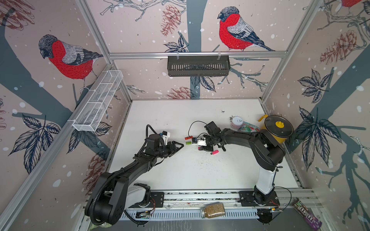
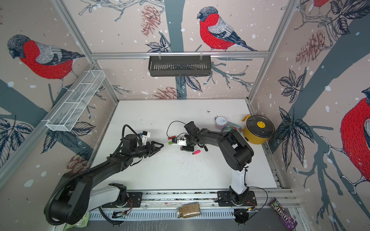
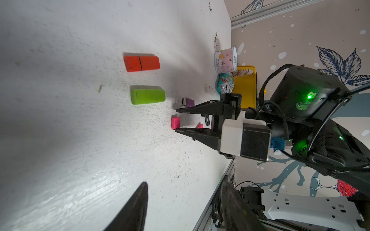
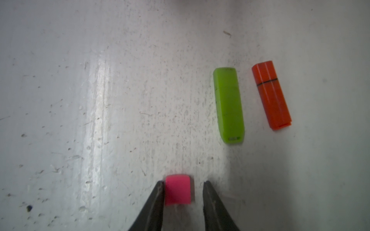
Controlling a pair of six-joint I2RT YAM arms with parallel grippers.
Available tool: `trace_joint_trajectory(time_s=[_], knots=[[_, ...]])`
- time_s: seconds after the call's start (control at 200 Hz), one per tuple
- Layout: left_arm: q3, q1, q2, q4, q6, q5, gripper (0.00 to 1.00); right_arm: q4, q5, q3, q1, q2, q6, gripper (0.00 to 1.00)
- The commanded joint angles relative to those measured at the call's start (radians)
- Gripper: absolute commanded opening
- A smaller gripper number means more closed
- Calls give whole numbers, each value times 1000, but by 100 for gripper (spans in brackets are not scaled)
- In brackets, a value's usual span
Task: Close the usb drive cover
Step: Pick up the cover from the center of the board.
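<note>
The right gripper (image 4: 183,183) reaches down to the middle of the bench (image 1: 160,120) and straddles the pink cap (image 4: 177,190). One finger touches the cap's side and the other stands a little off it, so the jaws are parted around the cap and not clamped on it. The cap sits flat on the bench between them, placed so that a squeeze would catch its two sides.

The pink drive (image 1: 214,152) that the cap likely belongs to lies just beside the gripper, toward the right edge of the bench, apart from its cap. The cover is therefore not yet on. My reading is that the step in hand is picking up the cap, to be carried afterwards to the drive's plug end.

The left gripper (image 3: 184,183) hovers near the middle of the bench, facing the right one, with its fingers spread and nothing between them. It seems parked there to steady the drive body when the cap is pushed on.

The green drive (image 4: 229,104) and the orange drive (image 4: 271,94) lie side by side, a little nearer the far edge, both with covers on. A purple drive (image 3: 187,102) lies near the right gripper with its metal plug bare.

The cap is small and smooth, so an off-centre squeeze could flick it away.
</note>
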Motion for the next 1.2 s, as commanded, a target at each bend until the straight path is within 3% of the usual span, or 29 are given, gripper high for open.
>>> trace_joint_trajectory(time_s=[0.0, 0.49, 0.82, 1.196], knots=[[8, -1, 9, 47, 9, 21, 58, -165, 59, -6, 0, 14, -11, 34], [13, 0, 36, 56, 22, 39, 58, -205, 80, 24, -2, 65, 8, 26], [24, 0, 71, 66, 35, 60, 58, -251, 98, 45, -2, 85, 10, 29], [18, -2, 64, 73, 29, 61, 58, -245, 83, 38, 0, 62, 12, 22]])
